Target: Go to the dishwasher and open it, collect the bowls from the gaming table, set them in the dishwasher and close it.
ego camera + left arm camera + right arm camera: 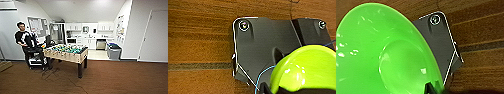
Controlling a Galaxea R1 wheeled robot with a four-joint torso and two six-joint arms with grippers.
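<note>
While I stand on a brown wood-plank floor (112, 77), a white-walled room opens ahead of me, with a kitchenette of white cabinets (81, 27) along its far wall. A closed white door (155, 37) fills the right side. Left of centre stands the gaming table (66, 53), a table-football table with a green field, pale wooden sides and dark legs, set at an angle on the floor. A person (25, 40) in dark clothes stands by its left end, beside a pinboard (37, 25) on the wall. Far back, under the counter, the dishwasher (101, 44) shows as a grey steel front; I cannot tell whether its door is open or closed. Near it, to the right, stands a grey bin (114, 51) with a blue top.

From my right wrist, a bright green bowl (381, 50) looms large above the floor, its hollow facing the camera. From my left wrist, a yellow-green bowl (308, 70) shows over my dark base, with a thin blue cable (264, 75) curling past it. I cannot tell whether either of my grippers is spread, pressed together or pinching a bowl.
</note>
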